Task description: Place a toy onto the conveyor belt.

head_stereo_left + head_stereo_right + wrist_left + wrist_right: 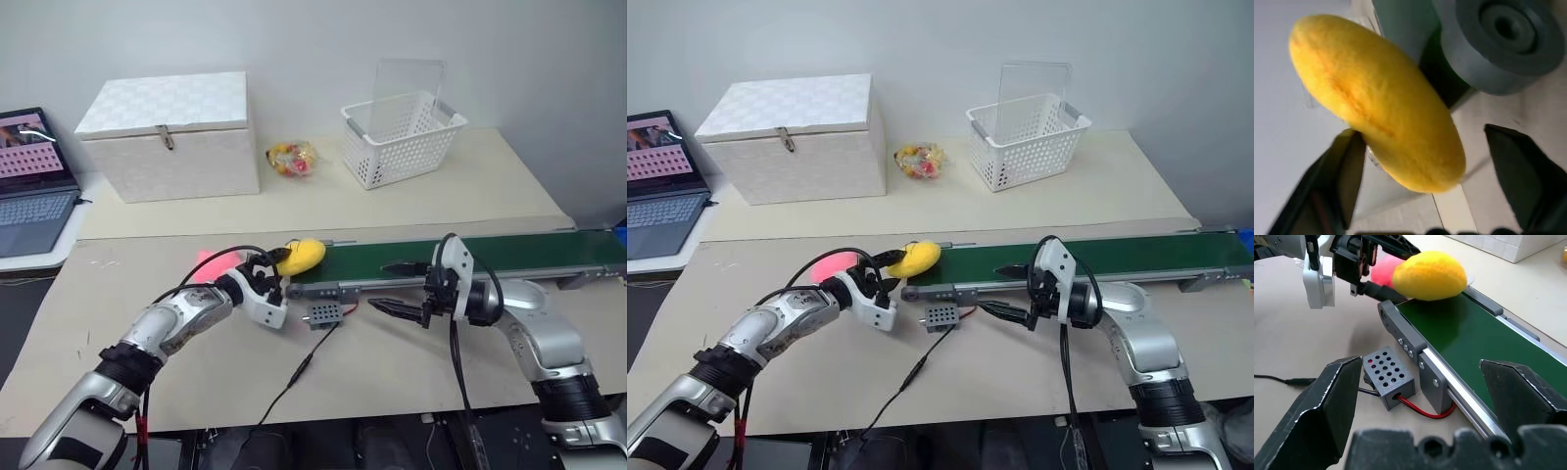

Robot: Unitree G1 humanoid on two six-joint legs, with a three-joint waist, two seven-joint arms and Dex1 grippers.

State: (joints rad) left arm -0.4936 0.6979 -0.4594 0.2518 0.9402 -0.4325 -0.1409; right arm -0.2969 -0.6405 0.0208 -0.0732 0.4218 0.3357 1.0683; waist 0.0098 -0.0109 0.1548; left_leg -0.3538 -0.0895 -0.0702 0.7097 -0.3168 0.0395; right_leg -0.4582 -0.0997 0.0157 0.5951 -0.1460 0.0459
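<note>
At the conveyor belt's (460,257) left end: yellow toy (300,257), resting on the belt (pink plush (833,265) just to its left). Left gripper (275,273) beside it, jaws wide, not clamping. Right gripper (399,287) at the belt's near edge, jaws wide, empty.

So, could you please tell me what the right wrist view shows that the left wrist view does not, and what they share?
Right wrist view alone: the small grey control box with its red wire, the pink plush behind the yellow toy, the left gripper from outside, and the right gripper with its jaws open. Left wrist view alone: the belt's end roller up close, and the left gripper's fingers standing apart. Both share: the yellow toy at the end of the green conveyor belt.
</note>
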